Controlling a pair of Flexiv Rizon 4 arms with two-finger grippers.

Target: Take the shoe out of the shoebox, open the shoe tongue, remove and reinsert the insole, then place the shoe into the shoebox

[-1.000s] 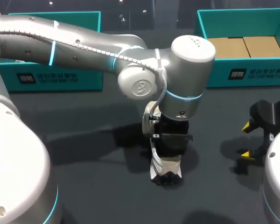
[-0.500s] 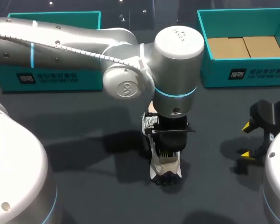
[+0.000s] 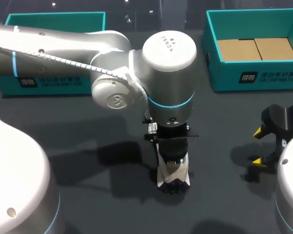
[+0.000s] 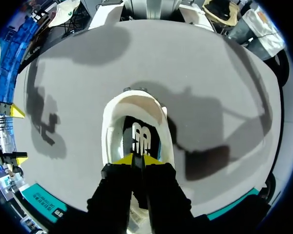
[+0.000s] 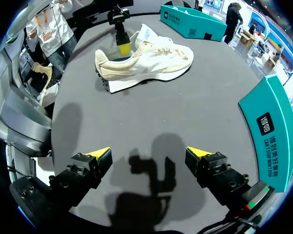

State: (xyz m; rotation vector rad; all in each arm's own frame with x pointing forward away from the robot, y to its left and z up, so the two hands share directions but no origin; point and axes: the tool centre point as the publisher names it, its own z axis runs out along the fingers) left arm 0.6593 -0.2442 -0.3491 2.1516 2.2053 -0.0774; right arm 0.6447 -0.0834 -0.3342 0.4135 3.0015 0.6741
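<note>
The left hand (image 4: 137,159) was clenched, tips together at the shoe's opening, well above the insole (image 4: 141,139). The shoe stood on the bench (image 3: 97,195), outside the shoebox (image 3: 234,74). The right hand (image 5: 149,152) hung released, well apart. Reinserting the insole seemed the step just done. Next the shoe needed a firm pinch, then a lift.

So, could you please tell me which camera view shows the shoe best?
The right wrist view: the shoe lies whole, side-on, ahead of the right tool. The head view hides most under the left arm; the left wrist view looks down into its opening only.
</note>
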